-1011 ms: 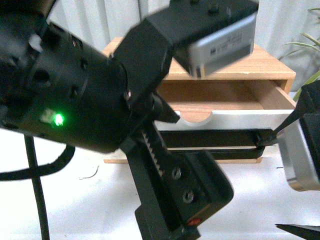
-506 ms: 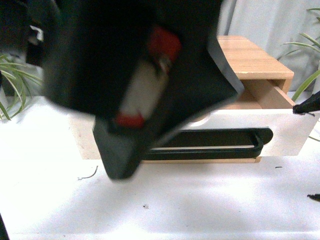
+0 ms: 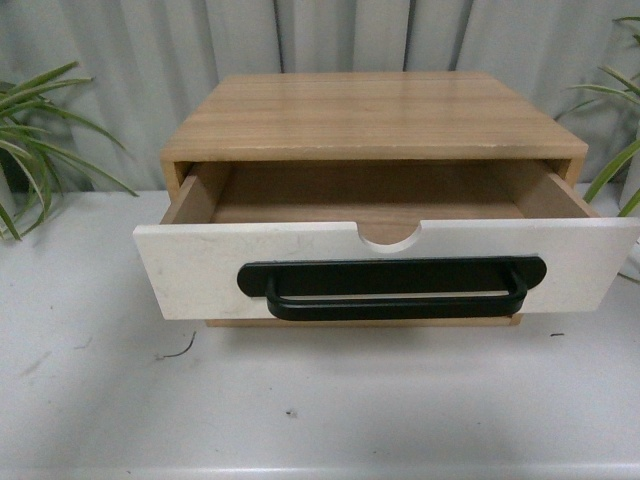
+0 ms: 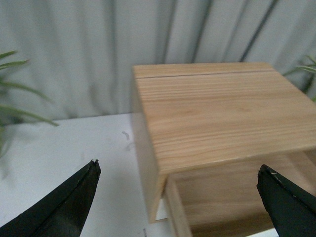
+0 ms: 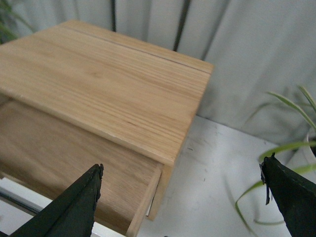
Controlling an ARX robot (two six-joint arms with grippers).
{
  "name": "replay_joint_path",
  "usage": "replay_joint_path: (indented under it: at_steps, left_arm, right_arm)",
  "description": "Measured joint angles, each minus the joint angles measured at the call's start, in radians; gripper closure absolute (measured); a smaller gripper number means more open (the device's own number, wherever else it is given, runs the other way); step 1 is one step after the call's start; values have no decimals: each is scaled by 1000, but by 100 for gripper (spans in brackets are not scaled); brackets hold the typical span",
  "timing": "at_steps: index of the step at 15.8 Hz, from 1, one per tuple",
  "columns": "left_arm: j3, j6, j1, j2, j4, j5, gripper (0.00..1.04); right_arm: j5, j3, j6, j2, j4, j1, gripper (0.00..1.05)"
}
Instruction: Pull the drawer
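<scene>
The drawer [image 3: 200,265] stands pulled partly out of the wooden cabinet [image 3: 370,110]. Its white front carries a long black bar handle [image 3: 390,290] under a semicircular notch [image 3: 390,236]. No gripper shows in the front view. In the left wrist view my left gripper [image 4: 178,169] is open, raised above the cabinet's left front corner [image 4: 158,173] and the drawer's wood inside [image 4: 222,202]. In the right wrist view my right gripper [image 5: 182,164] is open above the cabinet's right front corner [image 5: 170,158] and the drawer's inside [image 5: 59,148]. Neither gripper touches anything.
The cabinet sits on a white table [image 3: 330,400] in front of a grey curtain [image 3: 300,40]. Leafy plants stand at the left [image 3: 40,130] and at the right [image 3: 615,150]; the right one also shows as a plant [image 5: 291,148] beside my right fingers.
Both arms, which filled the front view before, have moved out of it. The drawer stays pulled out as it was.
</scene>
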Motion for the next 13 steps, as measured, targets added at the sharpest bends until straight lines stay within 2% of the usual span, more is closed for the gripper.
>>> replay_joint_path:
  at_steps: [1,2,3,4,5,6,7,8,10,11,13]
  left_arm:
    - [-82,1,30,-51,154,-117,14]
    - [-187,19,54,-123,282,-202,27]
    - [-277,27,64,-180,352,-209,39]
    - [-336,30,66,-205,380,-202,50]
    - [-400,31,90,-227,389,-159,63]
    - [-465,31,134,-262,400,-142,77]
    - [-496,31,140,-297,414,-143,88]
    - [-527,31,133,-338,422,-132,101]
    - [-598,34,134,-393,413,-134,103]
    - [-622,34,134,-428,407,-134,103]
    - [-657,34,134,-491,388,-134,103]
  right_arm:
    - [32,-24,115,-42,5,-26,6]
    - [54,-55,233,-94,38,-50,6]
    - [122,-112,299,-149,130,-51,10]
    - [235,-196,307,-220,233,-47,21]
    - [306,-294,312,-315,249,-48,34]
    - [346,-394,316,-399,250,-37,48]
    - [389,-436,318,-430,258,4,59]
    - [382,-468,318,-458,265,26,72]
    - [389,-535,318,-528,266,18,98]
    - [390,-561,320,-558,260,18,103]
    - [390,-603,320,-617,238,18,103]
